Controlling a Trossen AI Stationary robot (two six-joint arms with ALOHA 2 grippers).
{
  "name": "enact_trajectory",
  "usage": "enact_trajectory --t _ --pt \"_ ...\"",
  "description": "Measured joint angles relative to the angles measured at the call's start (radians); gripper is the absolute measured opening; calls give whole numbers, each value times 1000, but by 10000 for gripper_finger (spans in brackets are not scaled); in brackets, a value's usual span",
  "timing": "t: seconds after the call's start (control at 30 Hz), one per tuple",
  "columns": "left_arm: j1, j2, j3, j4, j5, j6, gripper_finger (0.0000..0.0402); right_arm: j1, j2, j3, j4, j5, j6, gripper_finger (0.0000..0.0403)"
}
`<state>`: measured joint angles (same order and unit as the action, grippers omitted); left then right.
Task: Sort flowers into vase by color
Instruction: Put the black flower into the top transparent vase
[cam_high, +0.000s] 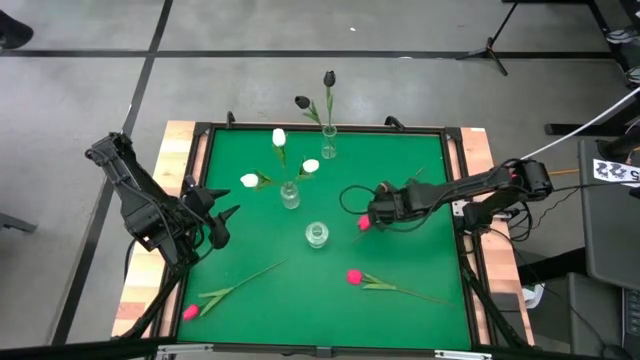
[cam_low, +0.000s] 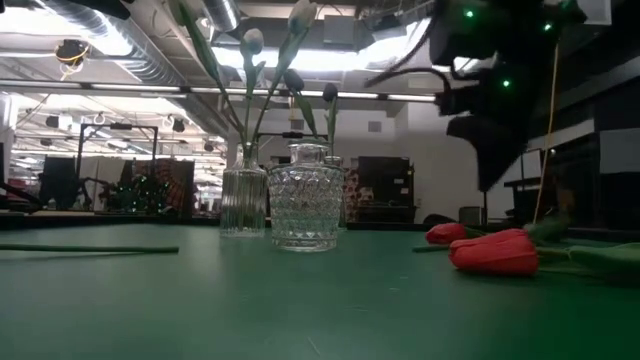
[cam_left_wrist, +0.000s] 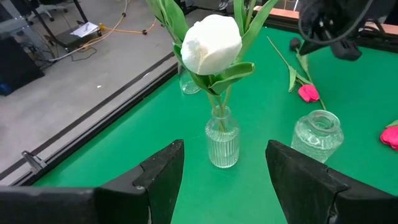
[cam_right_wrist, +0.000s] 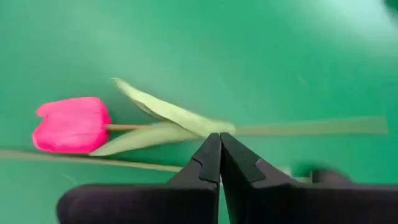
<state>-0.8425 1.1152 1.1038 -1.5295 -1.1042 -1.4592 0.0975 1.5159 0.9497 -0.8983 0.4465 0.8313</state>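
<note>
My right end effector (cam_high: 372, 214), fingers closed with nothing between them, sits over a pink tulip (cam_right_wrist: 69, 124) lying on the green bench (cam_high: 400, 170) at the empty vase's (cam_high: 317, 235) 2 o'clock. My left end effector (cam_high: 222, 218) waits, part open, at its 9 o'clock.

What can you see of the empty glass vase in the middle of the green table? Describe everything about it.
The empty vase is a small, squat jar of clear glass with a diamond-cut pattern on its body and a short round neck. It stands upright with its mouth open and nothing in it. It sits on the green table, apart from the ribbed vase of white tulips nearby. No tool or flower touches it.
</note>
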Motion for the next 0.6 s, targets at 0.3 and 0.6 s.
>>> enact_trajectory --t 0.3,0.6 --pt "0 0 0 1 -2 -12 224 0 8 -26 -114 -151 576 34" --pt "0 0 0 1 -3 -7 224 1 8 -43 12 -157 673 136"
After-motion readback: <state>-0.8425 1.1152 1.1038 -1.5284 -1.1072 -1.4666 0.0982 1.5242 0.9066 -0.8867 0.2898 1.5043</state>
